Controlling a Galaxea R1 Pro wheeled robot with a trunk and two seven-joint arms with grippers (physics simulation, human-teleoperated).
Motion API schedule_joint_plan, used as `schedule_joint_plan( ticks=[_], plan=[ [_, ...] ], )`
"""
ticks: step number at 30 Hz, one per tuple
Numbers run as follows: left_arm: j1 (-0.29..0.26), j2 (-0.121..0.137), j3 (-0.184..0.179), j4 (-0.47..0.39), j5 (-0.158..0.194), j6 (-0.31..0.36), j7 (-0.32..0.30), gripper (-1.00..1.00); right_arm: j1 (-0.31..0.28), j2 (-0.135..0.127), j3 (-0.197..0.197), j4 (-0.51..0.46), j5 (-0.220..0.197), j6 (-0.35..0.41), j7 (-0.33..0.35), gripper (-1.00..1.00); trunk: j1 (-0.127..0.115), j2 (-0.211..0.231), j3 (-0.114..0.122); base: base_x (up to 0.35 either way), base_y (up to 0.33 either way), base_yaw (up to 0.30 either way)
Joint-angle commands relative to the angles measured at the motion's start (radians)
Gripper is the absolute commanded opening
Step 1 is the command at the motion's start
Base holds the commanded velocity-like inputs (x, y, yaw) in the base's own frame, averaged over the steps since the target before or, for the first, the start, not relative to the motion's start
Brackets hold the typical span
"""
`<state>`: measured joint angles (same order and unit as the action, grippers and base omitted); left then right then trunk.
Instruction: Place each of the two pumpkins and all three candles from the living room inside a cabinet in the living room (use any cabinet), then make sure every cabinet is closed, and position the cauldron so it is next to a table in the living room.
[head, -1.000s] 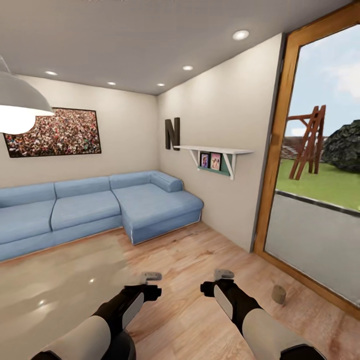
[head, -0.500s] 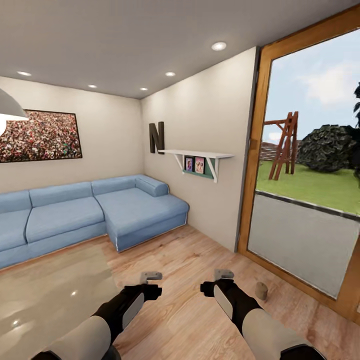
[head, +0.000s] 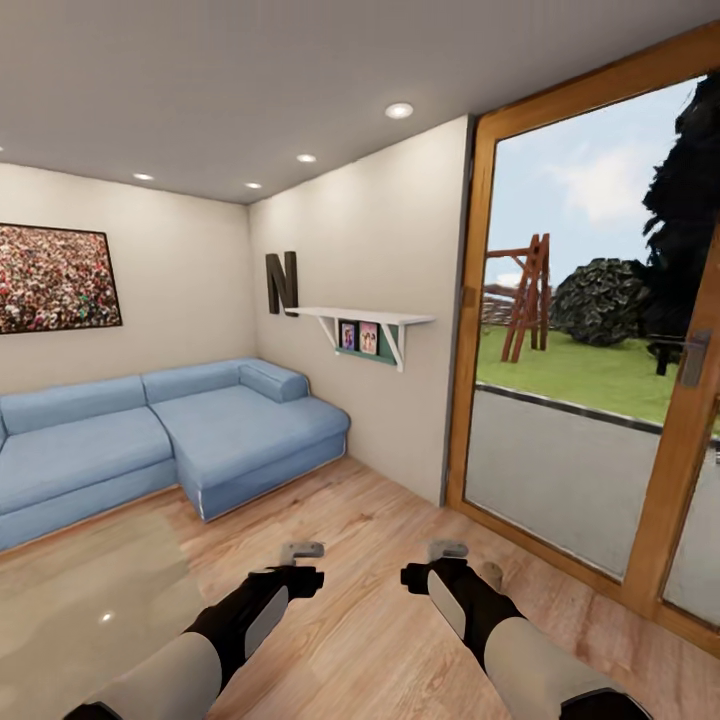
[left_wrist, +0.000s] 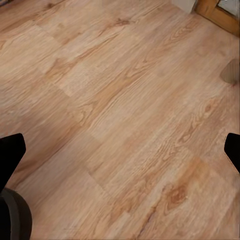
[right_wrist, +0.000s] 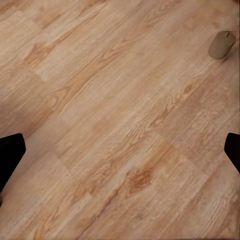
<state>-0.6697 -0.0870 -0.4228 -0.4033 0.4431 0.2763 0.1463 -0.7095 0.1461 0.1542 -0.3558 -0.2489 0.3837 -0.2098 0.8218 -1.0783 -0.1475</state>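
Both tools empty, jaws spread wide: left tool (head: 300, 566), right tool (head: 447, 565), held above the wood floor (head: 380, 520). One candle (right_wrist: 221, 44) stands on the floor by the right tool, near the glass door (head: 570, 400).

Your two arms reach forward side by side, low in the head view, left gripper (head: 303, 566) and right gripper (head: 446, 562) level, both with fingers spread wide, holding nothing
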Motion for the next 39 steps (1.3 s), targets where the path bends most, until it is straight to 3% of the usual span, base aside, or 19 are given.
schedule_joint_plan(
  ticks=[1,11,18,39],
  plan=[
    [-0.001,0.001,-0.008,-0.002,0.011,0.004,0.009,1.00,-0.001,-0.001,0.008,-0.002,-0.010,0.004,-0.008,1.00,-0.004,0.006,0.003,0.000,0.000,-0.205],
    [-0.001,0.001,-0.008,-0.002,0.011,-0.001,0.009,1.00,-0.001,0.000,0.005,-0.005,-0.012,0.007,-0.009,1.00,-0.042,0.076,0.036,0.000,0.000,-0.054],
    [-0.001,0.001,-0.008,-0.002,0.011,-0.003,0.009,1.00,-0.001,-0.002,-0.040,-0.004,-0.051,0.013,-0.008,1.00,-0.069,0.125,0.049,0.000,0.000,0.065],
    [0.001,0.001,-0.008,-0.003,0.011,-0.006,0.011,1.00,-0.001,-0.002,-0.048,0.007,-0.057,0.015,-0.008,1.00,-0.069,0.125,0.015,0.033,-0.021,0.017]
  ],
)
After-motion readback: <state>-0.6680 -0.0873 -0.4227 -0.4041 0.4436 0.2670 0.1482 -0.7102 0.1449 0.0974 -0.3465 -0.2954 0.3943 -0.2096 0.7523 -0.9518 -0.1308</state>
